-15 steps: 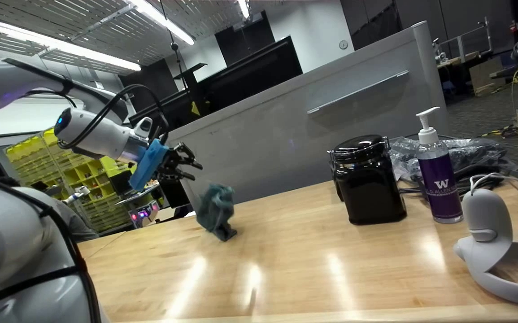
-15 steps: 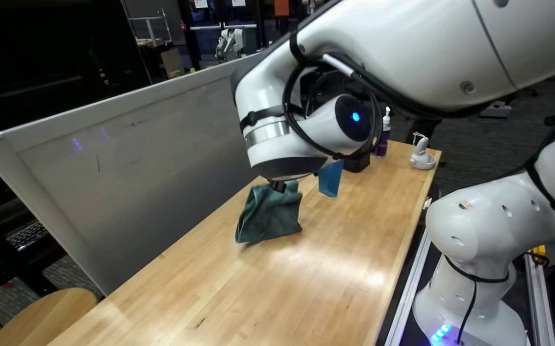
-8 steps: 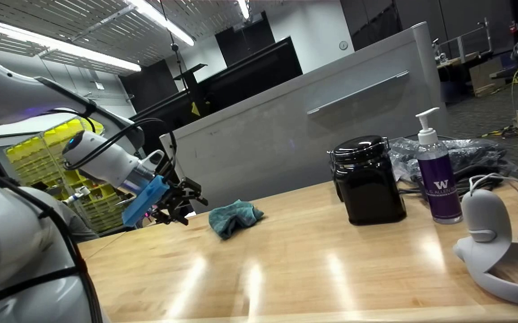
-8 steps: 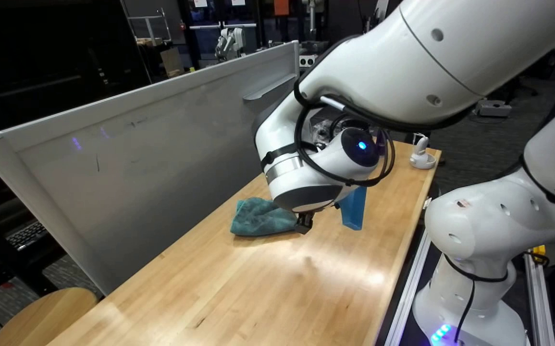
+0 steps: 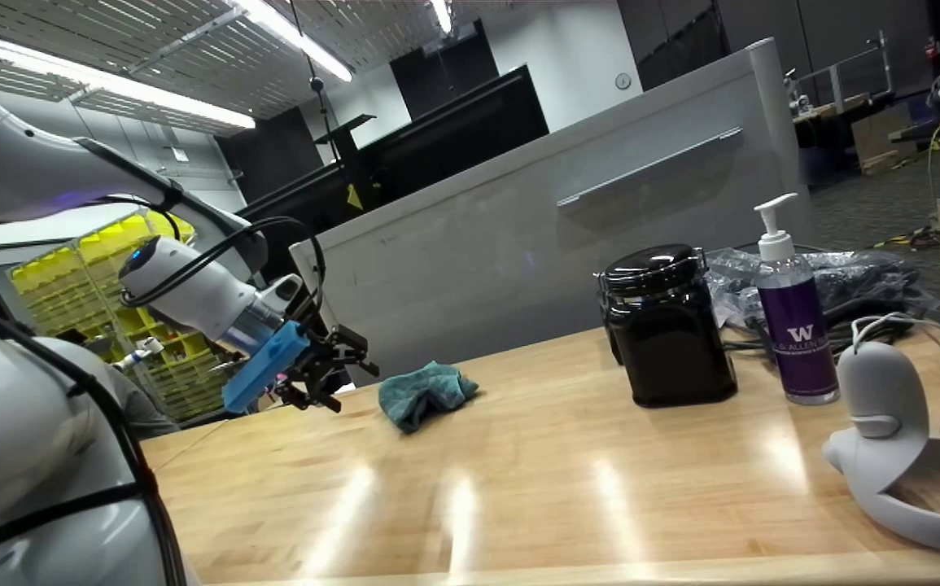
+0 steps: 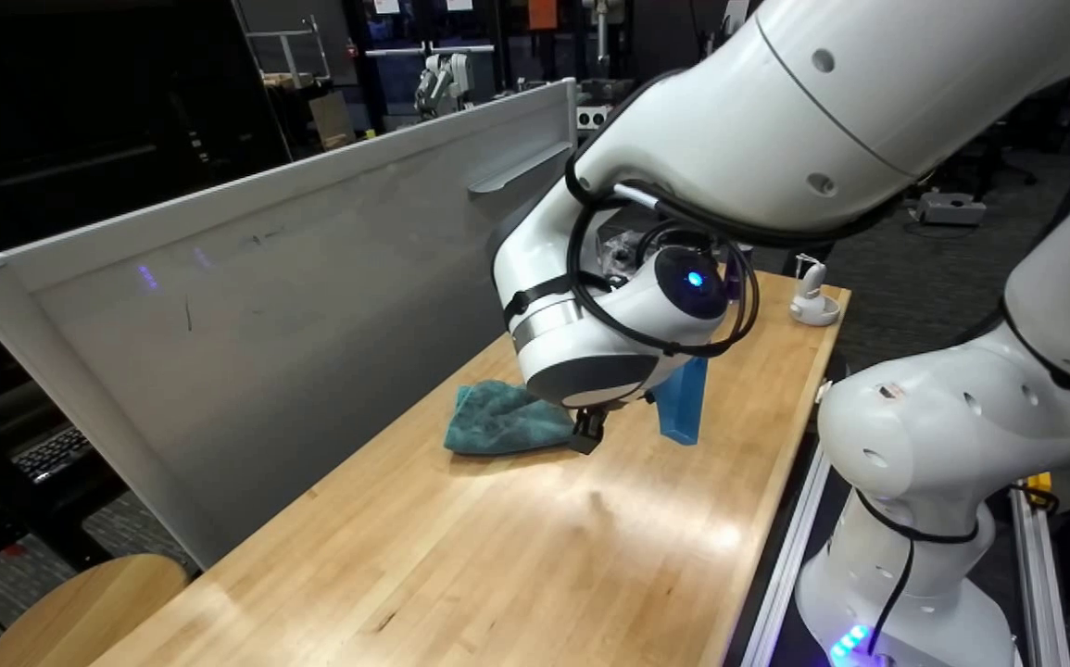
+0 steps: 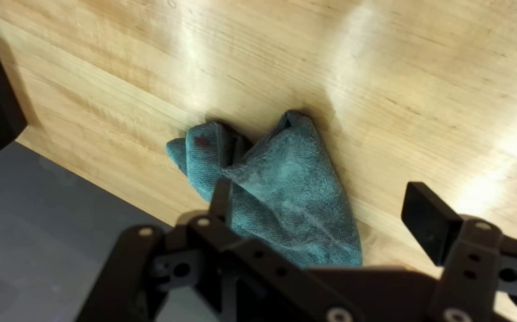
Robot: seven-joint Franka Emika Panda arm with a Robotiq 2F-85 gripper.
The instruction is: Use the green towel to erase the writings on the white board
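Observation:
The green towel (image 5: 425, 397) lies crumpled on the wooden table, seen also as a folded heap (image 6: 500, 424) close to the white board. My gripper (image 5: 353, 387) is above the table just beside the towel, its jaws wide apart. In the wrist view the gripper (image 7: 323, 208) holds nothing; the towel (image 7: 296, 179) lies below it, partly behind one finger. Behind the table stands the white board (image 6: 331, 278). It bears a thin dark stroke (image 6: 189, 313), faint dark marks (image 6: 261, 239) and purple marks (image 6: 147, 277), which could be glints.
A black lidded jar (image 5: 669, 334), a purple pump bottle (image 5: 799, 334), bagged cables (image 5: 852, 285) and a grey-white controller (image 5: 893, 439) stand along the table. A small shelf (image 6: 521, 169) juts from the board. A round wooden stool (image 6: 85, 611) is near the table's end.
A second ago the towel hung from my gripper over the table. The jaws have since opened, the towel has dropped flat, and the arm has lowered and drawn back from it.

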